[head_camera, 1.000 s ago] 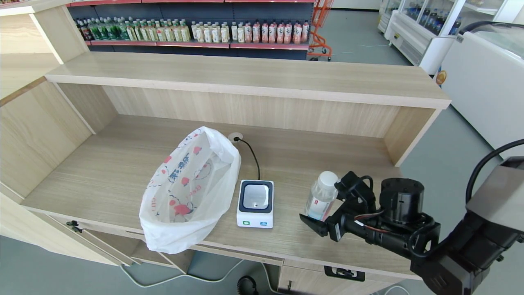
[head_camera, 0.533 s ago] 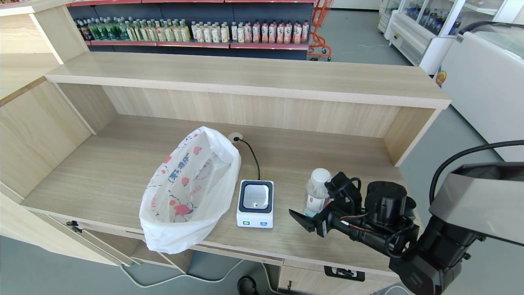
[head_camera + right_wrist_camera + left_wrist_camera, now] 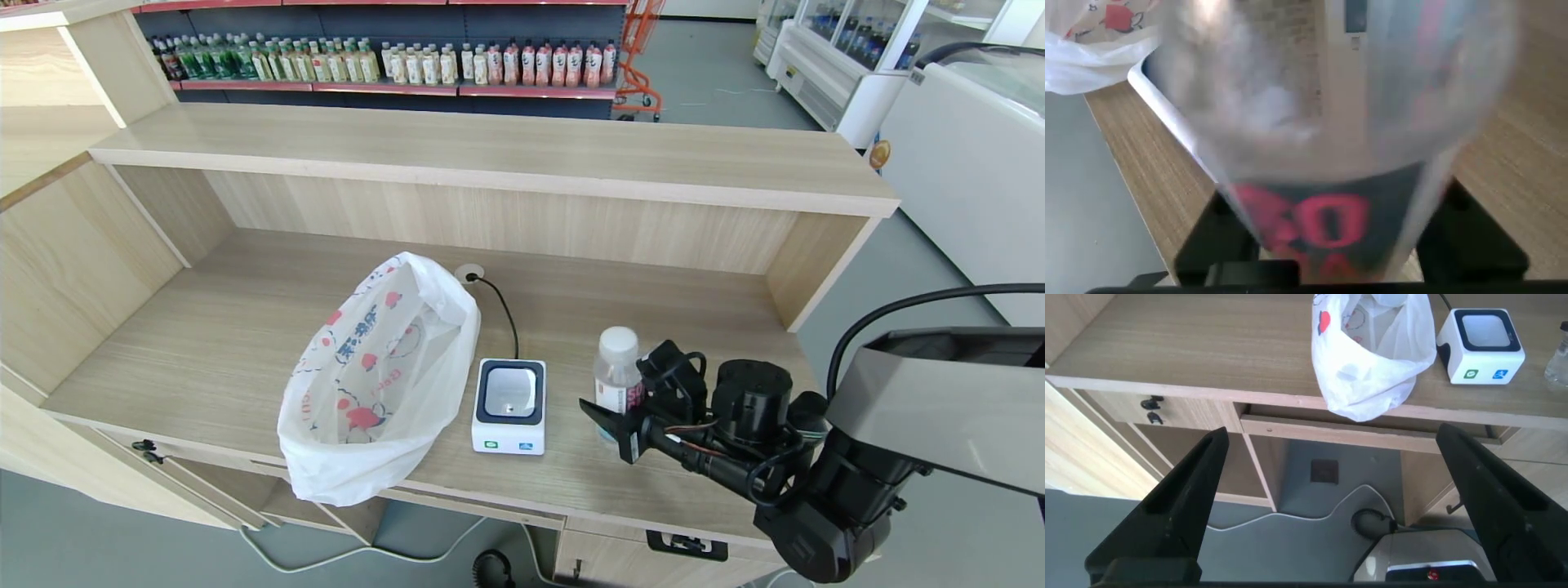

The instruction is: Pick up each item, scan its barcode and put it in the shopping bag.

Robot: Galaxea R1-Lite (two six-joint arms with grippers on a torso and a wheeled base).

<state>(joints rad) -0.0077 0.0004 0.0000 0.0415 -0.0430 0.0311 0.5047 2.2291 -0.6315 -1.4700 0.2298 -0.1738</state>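
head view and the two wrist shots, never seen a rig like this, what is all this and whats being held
It is a two-armed robot at a shop counter. The wide picture is from a camera on its head; the other two are from cameras on its wrists. On the counter stand a bag and a scanner. The right gripper is closing on a bottle beside the scanner; the close-up is that bottle from the right wrist. The left gripper is open, held higher than the counter top.
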